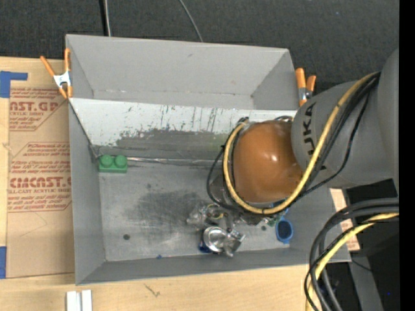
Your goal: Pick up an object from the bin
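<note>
Clutter of small shiny pieces (pixel 219 238) lies close to the near wall of the grey bin (pixel 87 225), right of the middle of the floor, with a sliver of blue showing at its lower left edge. The gripper (pixel 224 224) stands directly over this cluster, reaching down from under the robot's orange domed cover (pixel 262 164). Its lower end merges with the glinting bits, so I cannot tell where the gripper stops and the loose things begin. Nor can I tell whether it is open or closed, or whether anything is caught in it. Just to the right of the cluster, near the bin's right wall, a small blue object (pixel 283 230) of rounded shape rests on the floor, beside the yellow and black cables (pixel 316 161) that loop around the cover. Farther in, the middle of the floor is bare scuffed metal with a dark smudge, and one tiny dark speck (pixel 126 237) lies towards the left. Well apart from the gripper, at the far left of the floor, a green brick (pixel 113 164) with two studs sits where the floor meets the scratched far wall. The grey arm (pixel 350 141) enters from the right, above the bin's right rim.
</note>
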Tool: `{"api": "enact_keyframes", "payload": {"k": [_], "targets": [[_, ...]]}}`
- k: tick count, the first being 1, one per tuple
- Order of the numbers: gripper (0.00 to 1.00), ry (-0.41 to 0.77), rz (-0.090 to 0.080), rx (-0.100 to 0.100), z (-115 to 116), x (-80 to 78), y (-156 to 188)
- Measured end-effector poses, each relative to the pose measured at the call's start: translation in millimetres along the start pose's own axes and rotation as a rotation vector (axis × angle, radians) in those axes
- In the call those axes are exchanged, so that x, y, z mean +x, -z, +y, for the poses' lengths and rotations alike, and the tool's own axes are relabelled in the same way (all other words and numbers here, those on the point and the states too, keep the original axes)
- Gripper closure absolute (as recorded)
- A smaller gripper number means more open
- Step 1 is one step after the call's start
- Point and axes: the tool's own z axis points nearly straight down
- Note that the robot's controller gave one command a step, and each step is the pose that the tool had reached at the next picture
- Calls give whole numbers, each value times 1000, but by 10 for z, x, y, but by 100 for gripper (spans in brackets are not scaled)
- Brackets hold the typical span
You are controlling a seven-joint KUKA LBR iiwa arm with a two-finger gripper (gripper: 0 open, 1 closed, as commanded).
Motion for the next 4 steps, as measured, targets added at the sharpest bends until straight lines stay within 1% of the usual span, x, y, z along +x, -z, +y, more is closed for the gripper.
{"api": "enact_keyframes", "payload": {"k": [1, 2, 3, 4], "targets": [[0, 137, -16, 8, -223, 122, -266], [0, 345, -7, 13, -60, 0, -269], [100, 347, -16, 12, -37, -33, -258], [100, 345, -2, 2, -32, -46, 83]]}}
